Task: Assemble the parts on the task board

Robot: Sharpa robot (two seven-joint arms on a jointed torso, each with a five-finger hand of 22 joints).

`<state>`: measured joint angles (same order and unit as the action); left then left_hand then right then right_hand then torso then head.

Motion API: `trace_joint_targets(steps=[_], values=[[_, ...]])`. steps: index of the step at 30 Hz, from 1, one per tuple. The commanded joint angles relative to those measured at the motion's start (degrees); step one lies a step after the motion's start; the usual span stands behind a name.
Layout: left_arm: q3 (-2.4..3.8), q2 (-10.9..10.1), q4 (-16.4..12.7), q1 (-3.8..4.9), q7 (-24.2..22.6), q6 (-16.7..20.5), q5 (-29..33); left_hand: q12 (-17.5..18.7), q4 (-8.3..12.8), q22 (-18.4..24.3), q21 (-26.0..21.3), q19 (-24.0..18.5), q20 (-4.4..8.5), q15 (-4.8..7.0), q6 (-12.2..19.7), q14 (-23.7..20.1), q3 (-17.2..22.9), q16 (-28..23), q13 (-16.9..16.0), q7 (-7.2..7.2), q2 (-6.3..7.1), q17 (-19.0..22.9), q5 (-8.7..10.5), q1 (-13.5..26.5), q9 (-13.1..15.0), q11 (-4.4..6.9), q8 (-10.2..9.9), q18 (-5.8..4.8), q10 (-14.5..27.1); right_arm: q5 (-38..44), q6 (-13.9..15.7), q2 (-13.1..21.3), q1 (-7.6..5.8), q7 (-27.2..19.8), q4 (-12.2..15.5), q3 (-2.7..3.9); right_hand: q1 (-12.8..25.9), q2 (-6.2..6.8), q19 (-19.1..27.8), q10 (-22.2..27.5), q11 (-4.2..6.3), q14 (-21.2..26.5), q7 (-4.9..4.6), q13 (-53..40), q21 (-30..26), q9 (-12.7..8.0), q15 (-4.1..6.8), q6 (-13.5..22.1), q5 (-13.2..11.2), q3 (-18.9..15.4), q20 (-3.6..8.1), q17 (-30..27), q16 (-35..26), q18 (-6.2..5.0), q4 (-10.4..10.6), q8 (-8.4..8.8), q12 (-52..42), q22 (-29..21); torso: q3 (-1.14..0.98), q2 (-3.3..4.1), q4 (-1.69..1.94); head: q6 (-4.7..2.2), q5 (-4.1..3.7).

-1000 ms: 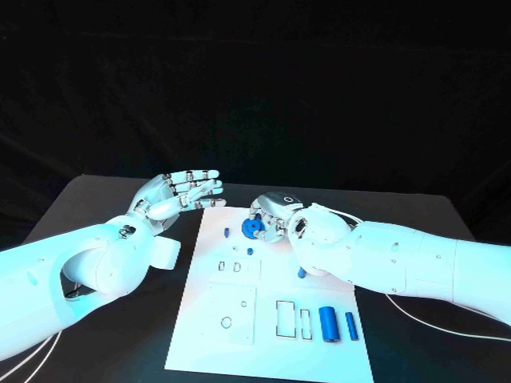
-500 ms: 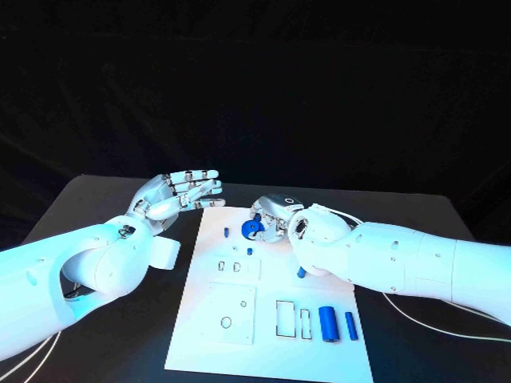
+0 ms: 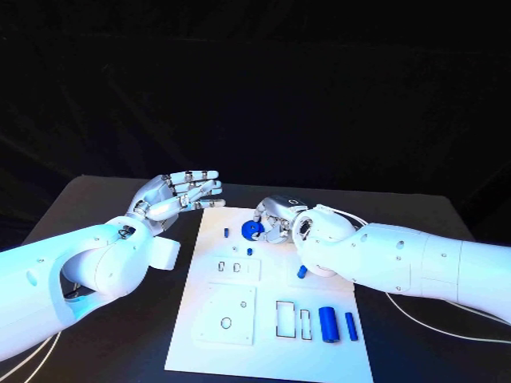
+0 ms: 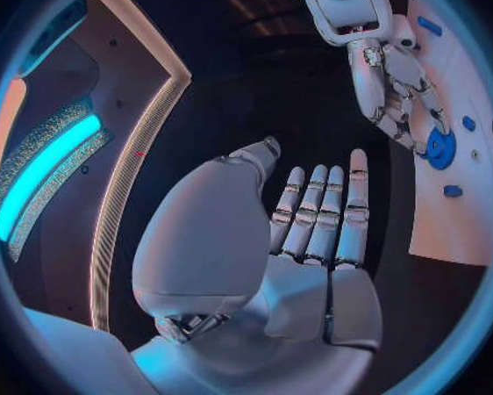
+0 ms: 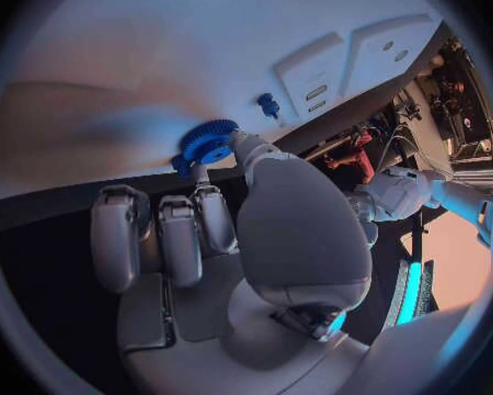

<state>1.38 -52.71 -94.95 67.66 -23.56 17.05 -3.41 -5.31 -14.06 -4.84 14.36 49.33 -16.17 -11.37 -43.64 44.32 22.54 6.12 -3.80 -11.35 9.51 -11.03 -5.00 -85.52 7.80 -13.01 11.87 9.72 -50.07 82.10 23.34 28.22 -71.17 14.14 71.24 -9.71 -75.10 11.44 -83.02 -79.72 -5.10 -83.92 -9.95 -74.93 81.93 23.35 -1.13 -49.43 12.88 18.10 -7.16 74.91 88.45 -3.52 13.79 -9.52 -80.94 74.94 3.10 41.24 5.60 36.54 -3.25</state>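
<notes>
Head view shows the right hand [image 3: 281, 217] at the far end of the task board [image 3: 267, 351], pinching a small blue gear [image 3: 252, 230] just over the white surface, apparently to seat it on a post or hole there; whether it already touches the board I cannot tell. The left hand [image 3: 181, 191] hovers beside the board's far left corner, fingers straight and together, holding nothing, probably kept out of the way while the other works. Nearer the robot, two blue cylinders [image 3: 328, 324] lie side by side next to rectangular slots, and a small blue peg [image 3: 227, 232] stands near the gear; these look unassembled, so the task seems to be at an early or middle stage. The right wrist view adds what the head camera hides: the gear's toothed rim [image 5: 210, 140] and the fingertips [image 5: 243, 145] holding it from the side, the other fingers curled below. The left wrist view confirms the flat, empty palm [image 4: 312, 272] and shows the gear [image 4: 439, 147] from the opposite side.
</notes>
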Motion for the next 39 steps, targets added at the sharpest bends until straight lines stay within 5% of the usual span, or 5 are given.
trace_joint_targets(steps=[1,7,15,26,39], values=[[0.05,0.05,-0.03,0.06,-0.34,-0.78,0.08,-0.35,0.09,0.05,0.23,-0.24,-0.04,0.02,0.46,-0.21,0.26,-0.33,0.0,-4.07,-0.08,-0.09,0.25,0.37,-0.02,-0.01,0.34,0.35,0.53,-1.05,3.04,0.59,0.02,-2.26,0.6,0.0,-0.01,-0.36,-0.44,-0.52,0.01,-5.11,0.1,-2.98,0.14,0.09,0.13,-0.43,-0.05,0.01,-0.03,10.74,0.3,0.96,0.38,-0.13,-0.26,6.46,-0.05,-0.03,-0.1,-0.02,0.09],[0.05,-0.04,0.12,0.06,-0.36,-0.7,0.08,-0.35,0.09,0.05,0.23,-0.24,-0.04,0.02,0.46,-0.21,0.26,-0.33,0.0,-4.07,-0.08,-0.09,0.25,0.37,-0.02,-0.01,0.34,0.35,0.53,-2.6,7.71,2.22,-0.16,-4.13,2.13,0.04,-0.08,-0.02,-0.23,-0.25,0.02,-5.06,0.07,-2.65,-0.13,-0.04,0.18,-0.14,-0.1,-0.09,0.04,10.49,0.23,0.88,0.37,0.11,-0.02,6.19,-0.14,-0.05,-0.2,-0.22,-0.05],[0.04,-0.06,0.29,0.04,-0.38,-0.68,0.08,-0.35,0.09,0.05,0.23,-0.24,-0.04,0.02,0.46,-0.21,0.26,-0.33,0.0,-4.07,-0.08,-0.09,0.25,0.37,-0.02,-0.01,0.34,0.35,0.53,-5.12,8.8,6.12,-1.12,-5.55,5.22,0.12,-0.02,0.22,-0.02,0.16,-0.04,-5.01,-0.01,-2.16,-0.42,-0.2,0.17,0.23,-0.11,-0.27,0.08,10.28,0.16,0.79,0.51,0.42,0.35,5.91,-0.28,-0.19,-0.37,-0.53,-0.62],[0.03,-0.17,0.1,0.01,-0.45,-0.85,0.08,-0.35,0.08,0.07,0.22,-0.29,-0.05,0.0,0.52,-0.25,0.27,-0.38,0.02,-4.08,-0.08,-0.14,0.24,0.39,-0.03,-0.04,0.35,0.34,0.63,-16.89,2.15,18.14,-3.34,-13.59,11.37,0.16,-3.23,0.48,1.0,0.06,0.03,-4.85,0.02,-2.35,-1.76,-0.49,0.22,-0.69,-0.12,1.61,0.16,9.62,-0.06,0.43,-1.35,0.56,0.3,4.74,-0.8,-0.52,-1.31,-0.46,-1.77],[0.01,-0.2,0.1,-0.03,-0.43,-1.08,0.11,-0.37,0.08,0.08,0.21,-0.31,-0.05,-0.01,0.54,-0.25,0.27,-0.4,0.01,-4.08,-0.08,-0.15,0.24,0.39,-0.02,-0.04,0.36,0.34,0.64,-20.35,-2.51,25.11,-2.35,-18.31,9.62,0.08,-4.98,2.23,1.44,1.17,-0.16,-4.8,-0.19,-1.33,-2.32,-0.88,0.07,-0.05,-0.16,1.27,0.05,9.56,-0.12,0.32,-3.03,1.22,1.19,4.42,-1.15,-0.44,-1.62,0.0,-2.21]])
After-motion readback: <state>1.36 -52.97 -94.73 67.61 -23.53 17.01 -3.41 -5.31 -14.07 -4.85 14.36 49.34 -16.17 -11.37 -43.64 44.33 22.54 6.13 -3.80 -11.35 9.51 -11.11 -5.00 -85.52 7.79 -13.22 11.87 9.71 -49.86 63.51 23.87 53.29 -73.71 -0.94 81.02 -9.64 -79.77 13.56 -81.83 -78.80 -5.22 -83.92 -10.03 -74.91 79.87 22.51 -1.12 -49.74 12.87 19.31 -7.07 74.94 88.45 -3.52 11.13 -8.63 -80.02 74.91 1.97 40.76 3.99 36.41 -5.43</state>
